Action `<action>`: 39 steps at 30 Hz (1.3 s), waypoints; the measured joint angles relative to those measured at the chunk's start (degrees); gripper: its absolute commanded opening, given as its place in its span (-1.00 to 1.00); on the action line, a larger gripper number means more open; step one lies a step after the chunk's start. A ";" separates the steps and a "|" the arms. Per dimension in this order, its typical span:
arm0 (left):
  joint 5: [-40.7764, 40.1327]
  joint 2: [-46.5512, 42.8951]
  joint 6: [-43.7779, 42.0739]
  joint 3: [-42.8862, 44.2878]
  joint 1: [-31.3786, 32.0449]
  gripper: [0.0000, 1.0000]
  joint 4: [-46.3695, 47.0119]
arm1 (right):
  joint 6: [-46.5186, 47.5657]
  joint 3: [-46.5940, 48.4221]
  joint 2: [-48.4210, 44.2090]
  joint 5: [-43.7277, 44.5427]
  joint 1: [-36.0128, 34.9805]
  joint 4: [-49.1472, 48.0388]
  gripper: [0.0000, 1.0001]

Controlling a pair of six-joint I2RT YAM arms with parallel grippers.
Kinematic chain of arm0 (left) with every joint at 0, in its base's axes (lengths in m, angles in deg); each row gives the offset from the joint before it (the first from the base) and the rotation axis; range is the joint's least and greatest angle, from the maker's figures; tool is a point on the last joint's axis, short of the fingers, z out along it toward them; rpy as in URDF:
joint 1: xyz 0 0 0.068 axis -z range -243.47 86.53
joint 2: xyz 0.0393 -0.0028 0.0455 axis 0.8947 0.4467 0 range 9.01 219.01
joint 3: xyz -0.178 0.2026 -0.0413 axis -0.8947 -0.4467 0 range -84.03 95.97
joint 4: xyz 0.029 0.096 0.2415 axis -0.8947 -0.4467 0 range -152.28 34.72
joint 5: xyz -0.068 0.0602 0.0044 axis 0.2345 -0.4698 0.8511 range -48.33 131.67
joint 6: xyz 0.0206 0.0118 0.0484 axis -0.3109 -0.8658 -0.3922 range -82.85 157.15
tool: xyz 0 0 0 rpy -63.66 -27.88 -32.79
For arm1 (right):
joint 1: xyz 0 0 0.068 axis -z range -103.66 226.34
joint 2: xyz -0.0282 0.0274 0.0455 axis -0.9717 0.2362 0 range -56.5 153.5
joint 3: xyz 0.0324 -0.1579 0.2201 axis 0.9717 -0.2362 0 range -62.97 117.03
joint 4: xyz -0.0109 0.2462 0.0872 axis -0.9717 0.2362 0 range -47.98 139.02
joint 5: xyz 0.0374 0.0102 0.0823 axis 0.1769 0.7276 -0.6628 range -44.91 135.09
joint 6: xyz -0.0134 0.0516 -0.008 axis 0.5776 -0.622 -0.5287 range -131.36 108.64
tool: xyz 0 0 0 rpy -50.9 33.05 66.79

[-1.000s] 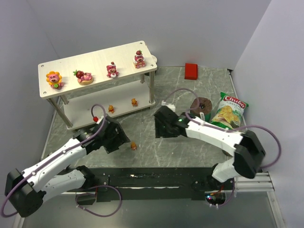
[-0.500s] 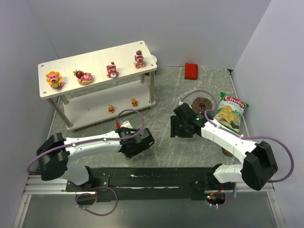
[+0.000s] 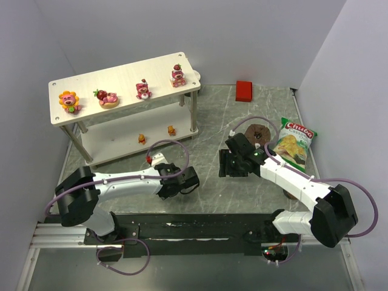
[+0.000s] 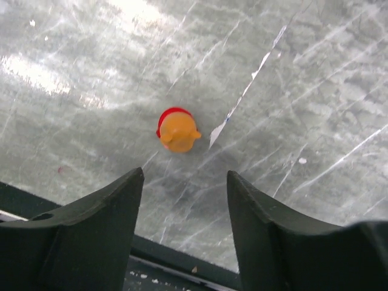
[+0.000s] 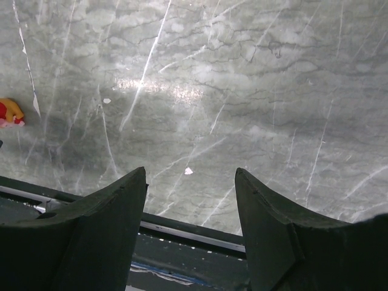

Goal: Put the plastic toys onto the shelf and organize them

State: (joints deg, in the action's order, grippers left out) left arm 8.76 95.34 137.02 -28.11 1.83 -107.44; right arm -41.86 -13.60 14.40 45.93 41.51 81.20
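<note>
Hovering left gripper [image 4: 185,176], jaws wide and empty, over the table [image 4: 303,91], small orange bear [image 4: 177,130] just beyond the fingertips, untouched. Hanging right gripper [image 5: 191,173] parted, empty, further right. Showing other toys [image 3: 143,89] standing on the shelf [image 3: 124,77], far left.

From here I count three pink bears [image 3: 143,89], one flower figure [image 3: 69,100], and three orange bears [image 3: 142,139]: two in the top view, the third in the left wrist view. One shelf [image 3: 124,79], one red block [image 3: 244,91], one chip bag [image 3: 292,142], one brown cylinder [image 3: 259,131].
</note>
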 measured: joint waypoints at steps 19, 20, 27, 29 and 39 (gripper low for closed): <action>0.11 1.81 -7.10 -2.73 -4.96 0.02 8.17 | -0.04 -0.26 -0.04 0.52 0.76 -0.20 0.33; 0.11 1.81 -7.23 -2.97 -5.05 0.01 8.39 | -0.04 -0.26 -0.04 0.57 0.76 -0.20 0.33; 0.28 1.81 -7.76 -3.98 -5.60 -0.31 9.35 | 0.02 -0.31 -0.02 0.81 1.29 -0.22 0.32; 0.33 1.81 -8.11 -3.98 -5.62 -0.54 9.55 | 0.02 -0.31 -0.02 0.87 1.36 -0.22 0.31; -0.15 0.68 -11.47 -3.91 -5.73 -0.98 8.94 | 0.15 -0.31 0.11 1.11 1.73 -0.22 0.29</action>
State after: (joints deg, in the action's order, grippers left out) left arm 8.61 96.01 125.55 -32.03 -3.90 -98.50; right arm -41.71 -13.91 14.51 47.04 43.23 80.98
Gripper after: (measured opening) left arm 0.304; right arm 0.651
